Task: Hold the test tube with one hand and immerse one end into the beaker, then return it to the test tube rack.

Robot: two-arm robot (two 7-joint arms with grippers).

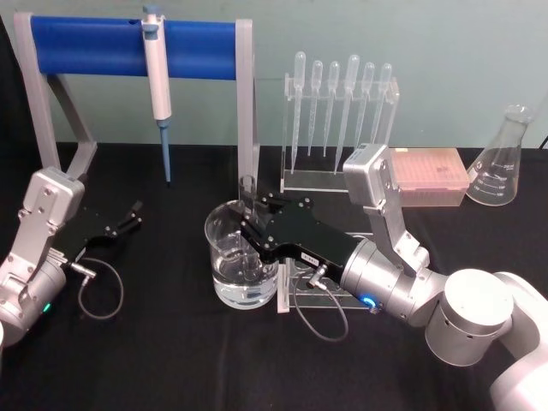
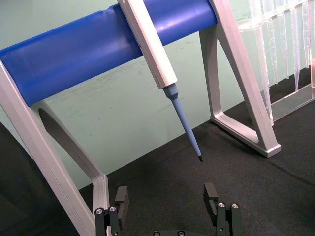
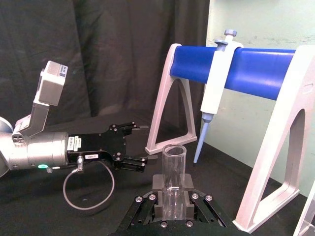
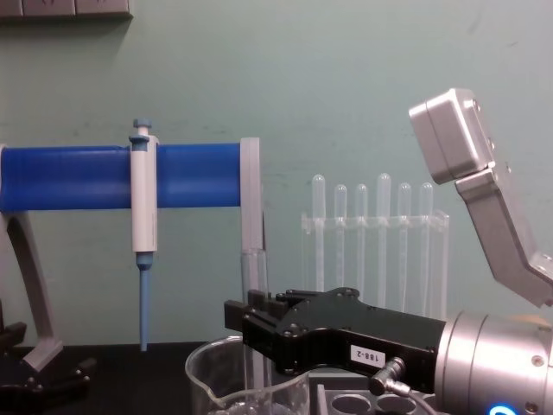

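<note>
Light falls soft and even from above, and the pale wall (image 4: 346,86) is bright, with no hard shadow on it. The black cloth on the desk (image 1: 171,342) swallows the light, so shadows under things barely show. A dull sheen runs along the blue bar (image 2: 98,44). White glints sit on the beaker (image 1: 218,257), the flask (image 1: 505,163) and the test tube (image 3: 173,167). The right arm's silver shell (image 1: 475,317) is nearly white. The dark curtain (image 3: 74,49) is dim.

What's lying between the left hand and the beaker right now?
Bare black cloth, in the head view, separates the idle left hand from the beaker.
</note>
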